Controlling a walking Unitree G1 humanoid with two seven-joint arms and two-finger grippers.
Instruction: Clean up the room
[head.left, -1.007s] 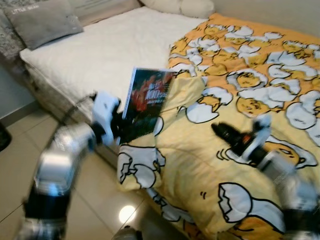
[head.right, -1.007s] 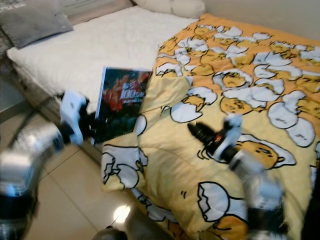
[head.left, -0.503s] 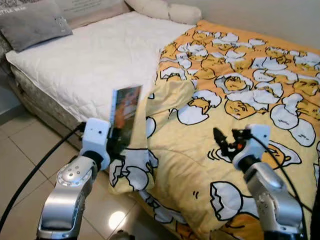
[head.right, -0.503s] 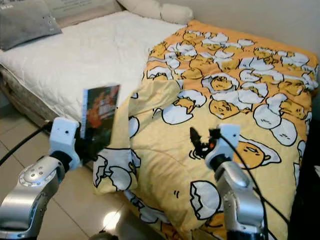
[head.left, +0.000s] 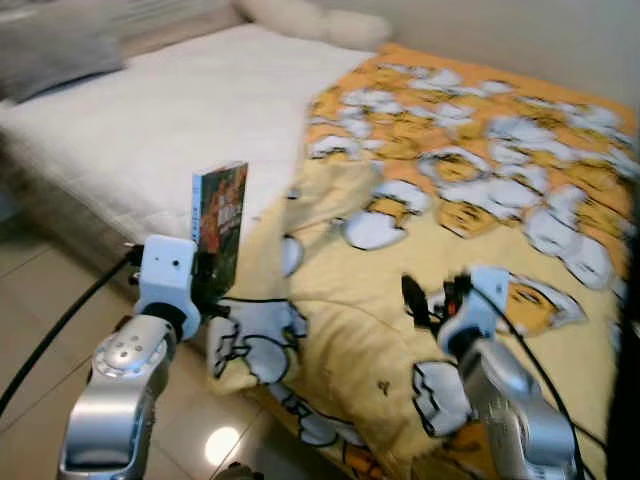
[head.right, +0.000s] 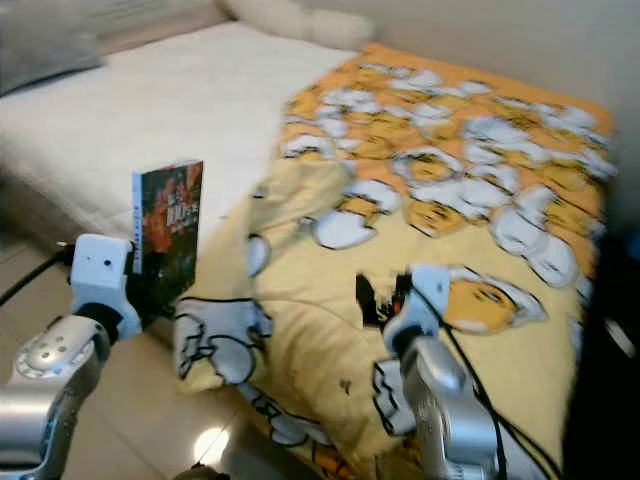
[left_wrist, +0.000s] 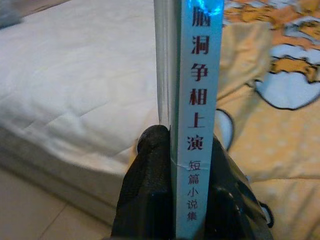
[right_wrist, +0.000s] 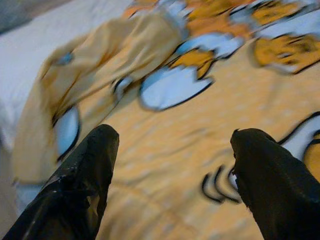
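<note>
My left gripper (head.left: 208, 272) is shut on a paperback book (head.left: 219, 218) with a dark red cover and a light blue spine (left_wrist: 197, 115), held upright beside the bed's edge. In the left wrist view both black fingers (left_wrist: 150, 190) pinch the book's lower spine. My right gripper (head.left: 428, 296) hovers open over the yellow egg-print blanket (head.left: 470, 180); its two black fingers (right_wrist: 85, 180) stand wide apart with nothing between them.
A bed with a white quilted mattress (head.left: 150, 110) takes up the left half; the blanket (head.right: 440, 170) covers the right half and hangs over the near edge. Pillows (head.left: 310, 18) lie at the head. Beige tiled floor (head.left: 40, 330) runs along the bed's left side.
The head camera has shifted and blurred. The book has turned from cover-on to nearly edge-on and stays upright in my left gripper. My right gripper has stayed open over the blanket.
</note>
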